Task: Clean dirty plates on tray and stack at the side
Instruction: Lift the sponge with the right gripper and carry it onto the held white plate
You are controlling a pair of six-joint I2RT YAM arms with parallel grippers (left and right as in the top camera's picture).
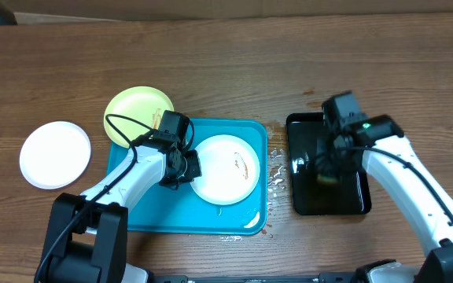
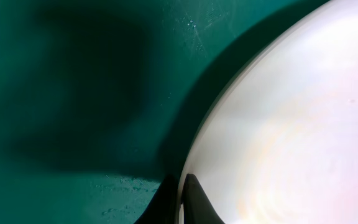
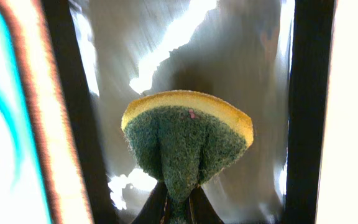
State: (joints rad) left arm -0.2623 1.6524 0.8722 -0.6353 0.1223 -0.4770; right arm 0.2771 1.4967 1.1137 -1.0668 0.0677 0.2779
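A white plate (image 1: 225,168) with brown smears lies on the turquoise tray (image 1: 144,212). My left gripper (image 1: 181,167) is shut on that plate's left rim; the left wrist view shows the fingers (image 2: 182,202) pinching the rim of the plate (image 2: 291,130) above the tray (image 2: 73,93). A pale yellow-green plate (image 1: 136,110) sits at the tray's back left corner. A second white plate (image 1: 54,153) lies on the table at the far left. My right gripper (image 1: 329,167) is shut on a green and yellow sponge (image 3: 185,134) over the black tray (image 1: 329,203).
Water drops (image 1: 276,169) lie on the wooden table between the two trays. The black tray's wet floor (image 3: 229,56) glints under the sponge. Both arm bases stand at the table's front edge.
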